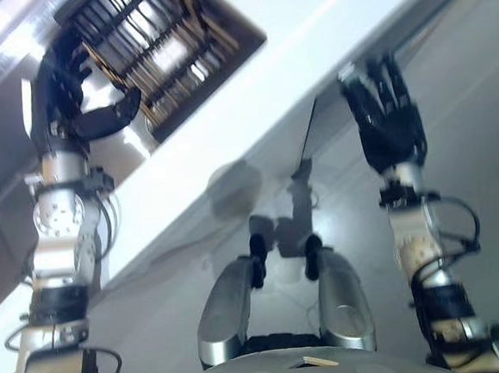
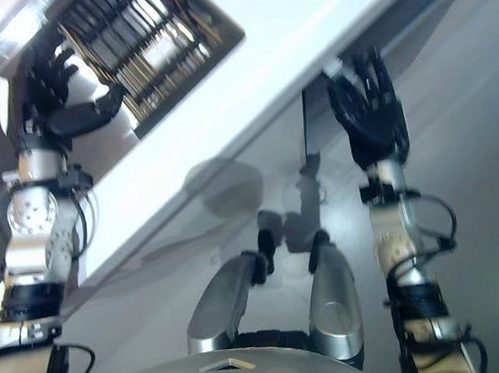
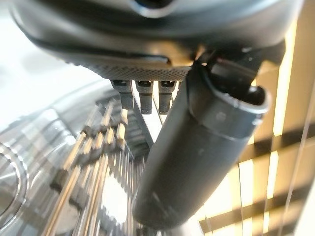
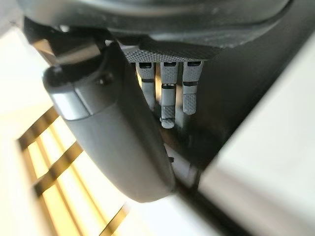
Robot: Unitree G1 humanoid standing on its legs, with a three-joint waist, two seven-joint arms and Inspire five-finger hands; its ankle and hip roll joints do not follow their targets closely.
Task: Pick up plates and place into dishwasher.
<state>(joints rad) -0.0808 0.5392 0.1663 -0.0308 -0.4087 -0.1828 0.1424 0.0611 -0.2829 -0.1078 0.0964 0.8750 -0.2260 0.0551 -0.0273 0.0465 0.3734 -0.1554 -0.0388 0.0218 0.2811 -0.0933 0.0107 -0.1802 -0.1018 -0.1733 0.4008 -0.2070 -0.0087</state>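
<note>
Both arms reach forward, the left hand [image 1: 65,93] loosely spread with thumb out, the right hand [image 1: 389,124] straight-fingered.

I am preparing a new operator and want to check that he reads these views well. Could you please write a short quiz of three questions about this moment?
1. True or false: the right hand is holding a plate.
2. Which hand is up beside the wire rack? A) the left hand B) the right hand C) neither hand
3. Fill in: the surface around the wire rack is ____ in colour.

Key:
1. False. Its fingers are straight and nothing is in it.
2. A.
3. White.
</note>
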